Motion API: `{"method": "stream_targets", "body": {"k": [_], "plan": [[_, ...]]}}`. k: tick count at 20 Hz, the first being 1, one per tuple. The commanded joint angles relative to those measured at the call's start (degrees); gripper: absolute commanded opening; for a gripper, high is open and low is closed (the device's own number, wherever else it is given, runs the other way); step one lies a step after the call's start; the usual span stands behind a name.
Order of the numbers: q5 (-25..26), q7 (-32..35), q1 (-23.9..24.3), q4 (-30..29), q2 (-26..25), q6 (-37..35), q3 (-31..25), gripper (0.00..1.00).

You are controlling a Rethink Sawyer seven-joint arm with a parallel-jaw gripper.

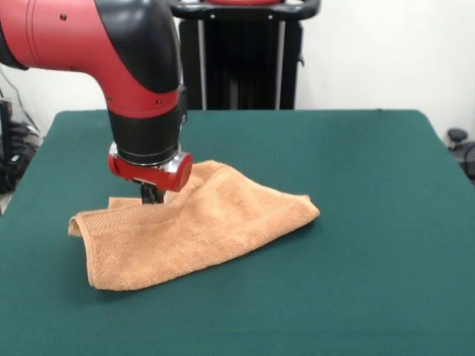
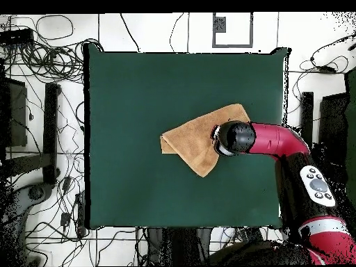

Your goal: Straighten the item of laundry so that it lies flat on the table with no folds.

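No writing or brand mark can be read anywhere, and no label shows on the towel point(image 1: 194, 222) from either camera. The towel lies rumpled on the green tabletop point(image 1: 371, 259), folded over itself into a rough wedge, one corner pointing toward the front view's right, a woven border band running along the back edge of its left part. The red and black arm point(image 1: 141, 89) stands right over the towel's back part. Its gripper point(image 1: 152, 194) shows only as a dark stub under the red collar, down at the cloth; whether the fingers are spread or pinching the towel, I cannot tell. From overhead the arm's wrist covers part of the towel's right side. The fold hides the lower layer.
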State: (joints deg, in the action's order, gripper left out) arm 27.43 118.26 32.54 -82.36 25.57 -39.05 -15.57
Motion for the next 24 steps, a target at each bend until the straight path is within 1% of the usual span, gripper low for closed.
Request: {"method": "stream_targets", "body": {"k": [1,2,6,8,10,13,16,20,24], "plan": [[-3.0,-6.6,0.1,-4.7,-0.6,1.7,-10.0,0.0],[-2.7,-6.7,0.7,-5.0,-0.9,3.7,-10.9,1.0],[-2.7,-6.6,1.7,-4.9,-2.0,6.0,-12.6,1.0],[-1.7,-5.3,0.5,-3.8,-2.4,6.4,-12.0,1.0],[-0.4,-3.2,-1.1,-2.6,-3.1,8.5,-11.0,1.0],[0.9,-2.3,-2.3,-1.1,-4.5,12.1,-10.6,1.0],[0.4,-3.7,-2.0,0.2,-6.4,13.1,-11.9,1.0],[-1.0,-6.5,-1.3,3.1,-9.1,11.9,-14.4,1.0],[-2.6,-8.0,-0.1,5.3,-10.8,10.6,-17.4,1.0]]}}
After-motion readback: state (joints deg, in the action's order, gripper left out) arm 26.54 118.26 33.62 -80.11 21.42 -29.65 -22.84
